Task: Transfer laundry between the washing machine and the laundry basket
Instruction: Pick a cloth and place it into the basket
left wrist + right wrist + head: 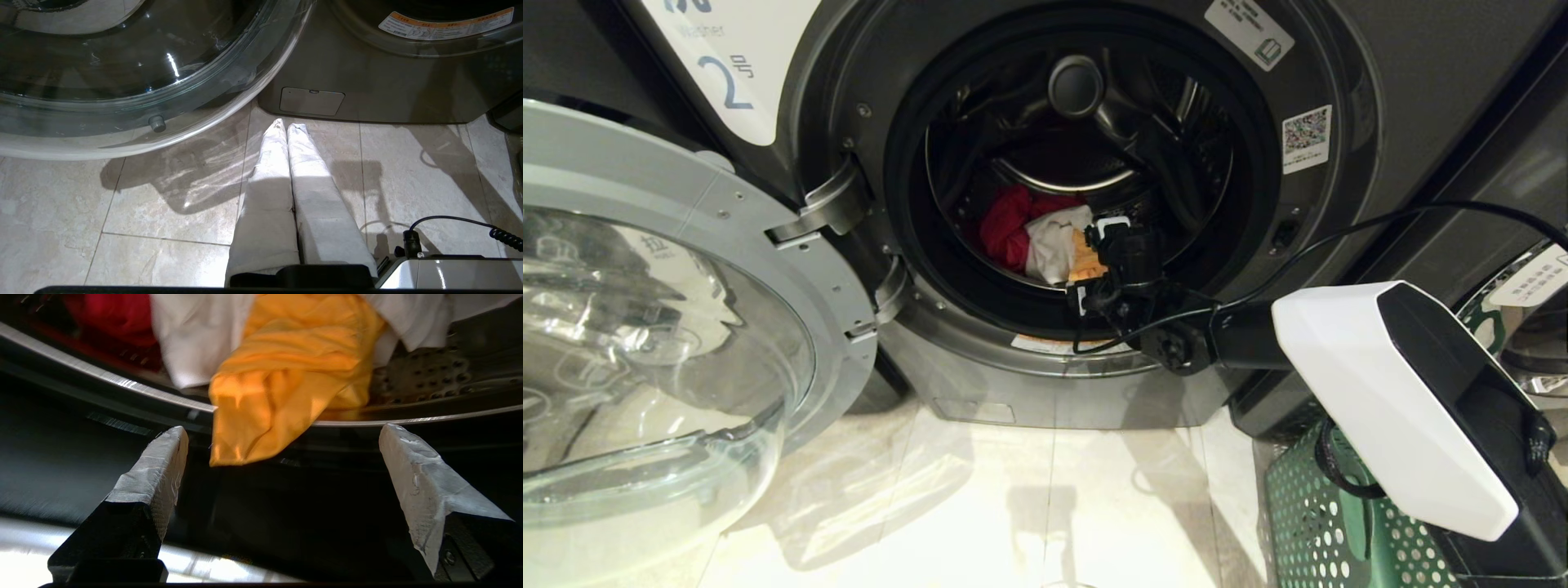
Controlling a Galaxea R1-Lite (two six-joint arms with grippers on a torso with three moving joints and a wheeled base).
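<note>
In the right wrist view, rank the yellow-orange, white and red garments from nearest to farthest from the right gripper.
From the open right gripper:
1. Yellow-orange garment, hanging over the drum lip between the fingers.
2. White garment, behind it in the drum.
3. Red garment, deepest, off to one side.

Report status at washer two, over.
Right tool open at drum mouth, empty. Left tool shut, parked low. Yellow garment hangs over drum lip. Path unobstructed.

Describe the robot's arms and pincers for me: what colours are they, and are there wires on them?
The right arm has a white, angular shell over black parts, narrowing to a black wrist with a thin black cable looped along it. Its right gripper has two black fingers wrapped at the tips in whitish-grey tape. The left gripper has the same tape-wrapped fingers, with a coiled black cable beside its base.
</note>
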